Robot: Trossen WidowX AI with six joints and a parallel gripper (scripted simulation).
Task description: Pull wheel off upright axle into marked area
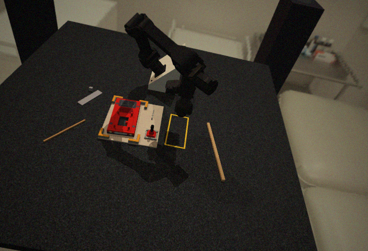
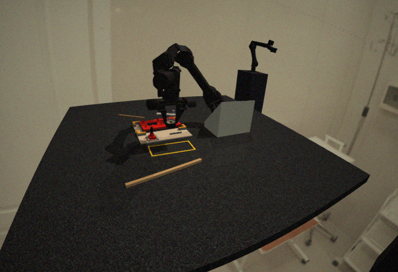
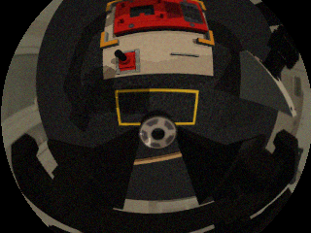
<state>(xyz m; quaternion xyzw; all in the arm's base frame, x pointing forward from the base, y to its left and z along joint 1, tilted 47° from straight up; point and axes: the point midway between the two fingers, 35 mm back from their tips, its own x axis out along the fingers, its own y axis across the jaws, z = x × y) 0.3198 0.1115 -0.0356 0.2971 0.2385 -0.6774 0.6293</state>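
Observation:
My gripper (image 1: 184, 111) (image 2: 170, 124) (image 3: 157, 130) points down and is shut on the wheel, which is off the axle and held in the air above the table. The wheel (image 2: 170, 121) (image 3: 168, 132) has a silver, spoked face with a dark centre hole; in the top view it is hidden by the gripper. The black upright axle (image 1: 152, 128) (image 2: 151, 130) (image 3: 120, 54) stands bare on its red base on the board. The marked area (image 1: 186, 133) (image 2: 173, 152) (image 3: 170, 90) is a yellow rectangle beside the board. In the wrist view the wheel overlaps its near edge.
A red car body (image 1: 134, 116) (image 3: 160, 22) lies on the pale board (image 1: 142, 118) (image 3: 155, 66) between orange corner pieces. A wooden stick (image 1: 215, 150) (image 2: 163, 173) lies beyond the marked area. A thinner stick (image 1: 64, 130) lies left of the board. A grey wedge block (image 2: 234, 118) stands near the arm's base.

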